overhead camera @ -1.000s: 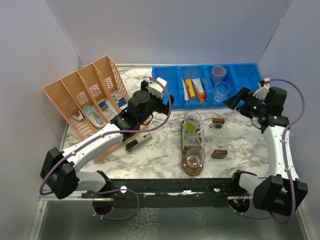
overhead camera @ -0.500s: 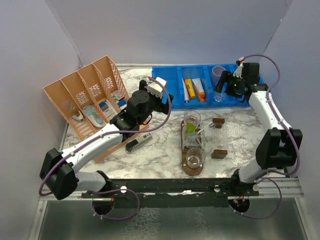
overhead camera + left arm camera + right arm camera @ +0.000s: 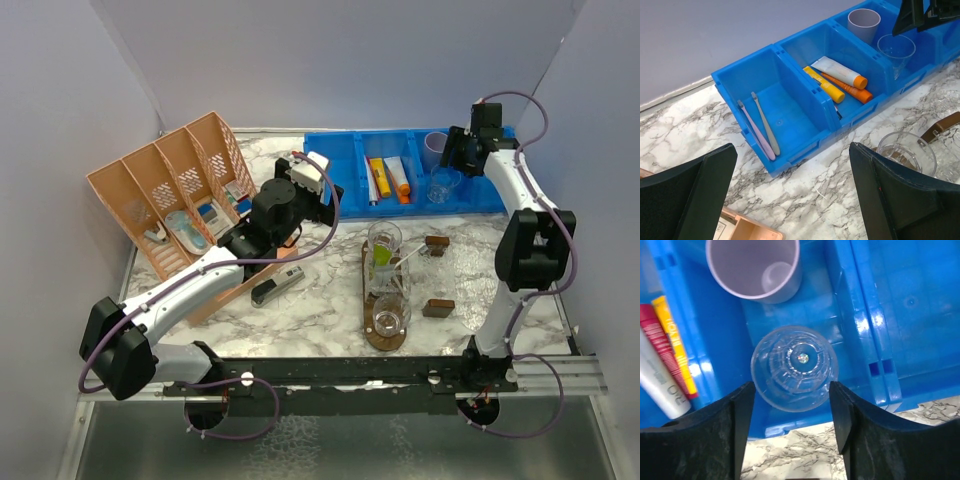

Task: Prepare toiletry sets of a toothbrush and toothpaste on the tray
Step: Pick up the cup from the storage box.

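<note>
We see three tumblers on the tray; nearest tumbler looks empty, so sets seem unfinished. R gripper, spread, hovers over a spare cup in the blue bin. L gripper is spread too.

Right tool spread, pointing down, left tool spread
</note>
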You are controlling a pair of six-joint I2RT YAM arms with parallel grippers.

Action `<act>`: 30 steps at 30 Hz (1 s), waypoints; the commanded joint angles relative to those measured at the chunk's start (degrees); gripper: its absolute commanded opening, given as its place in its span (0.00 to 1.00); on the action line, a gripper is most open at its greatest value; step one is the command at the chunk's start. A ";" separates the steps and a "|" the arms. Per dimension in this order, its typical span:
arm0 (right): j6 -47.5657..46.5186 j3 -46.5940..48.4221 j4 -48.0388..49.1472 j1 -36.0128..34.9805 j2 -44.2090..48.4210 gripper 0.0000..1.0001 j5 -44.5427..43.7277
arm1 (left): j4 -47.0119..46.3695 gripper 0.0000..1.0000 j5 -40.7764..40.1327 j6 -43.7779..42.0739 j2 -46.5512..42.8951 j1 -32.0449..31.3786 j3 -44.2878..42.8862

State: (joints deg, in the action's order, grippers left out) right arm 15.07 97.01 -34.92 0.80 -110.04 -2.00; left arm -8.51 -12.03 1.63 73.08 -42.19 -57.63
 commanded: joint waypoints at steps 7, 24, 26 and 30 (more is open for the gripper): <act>2.52 4.28 -4.35 -0.27 -7.47 0.53 -11.19 | -1.52 0.99 1.41 0.86 0.20 0.27 -1.24; 1.60 4.11 -3.63 -0.27 -9.47 0.18 -10.12 | -1.66 0.99 2.69 1.55 0.86 0.27 -1.27; 1.89 4.27 -4.19 -0.27 -8.58 0.13 -9.86 | -1.69 0.99 2.64 1.62 0.96 0.28 -1.20; 1.68 4.14 -4.24 -0.27 -5.57 0.01 -9.16 | -1.74 0.99 3.05 1.88 1.24 0.28 -1.27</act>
State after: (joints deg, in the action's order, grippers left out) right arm 16.71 99.81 -38.26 0.73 -119.15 -11.18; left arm -8.54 -10.68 2.70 73.87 -42.06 -57.63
